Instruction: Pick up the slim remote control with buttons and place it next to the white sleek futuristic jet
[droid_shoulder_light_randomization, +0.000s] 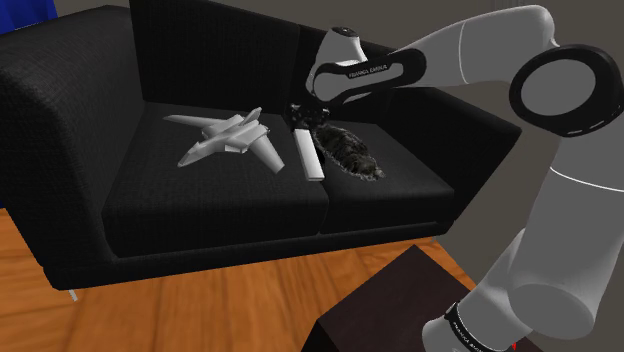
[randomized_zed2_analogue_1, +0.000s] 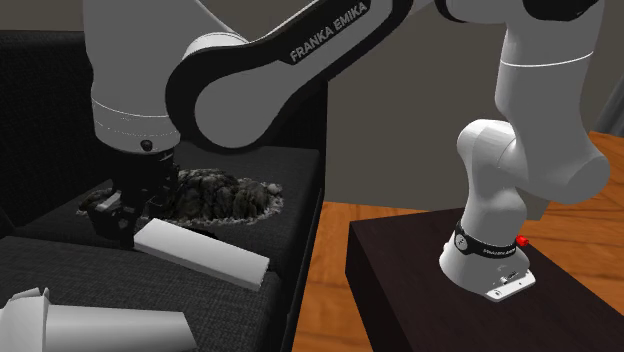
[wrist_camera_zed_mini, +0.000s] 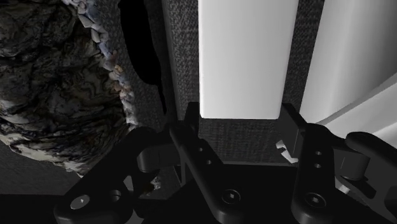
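Your claw (wrist_camera_zed_mini: 242, 122) stood closed on the remote's (wrist_camera_zed_mini: 248, 57) end. Gripped so far off-centre, it could have pivoted and struck the jet (droid_shoulder_light_randomization: 225, 140) at nine o'clock.

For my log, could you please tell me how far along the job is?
Not done yet: the remote has still to be set down on the sofa beside the jet. In hand: the hand clasps the remote's end. Left: placing it next to the jet, letting go and withdrawing.
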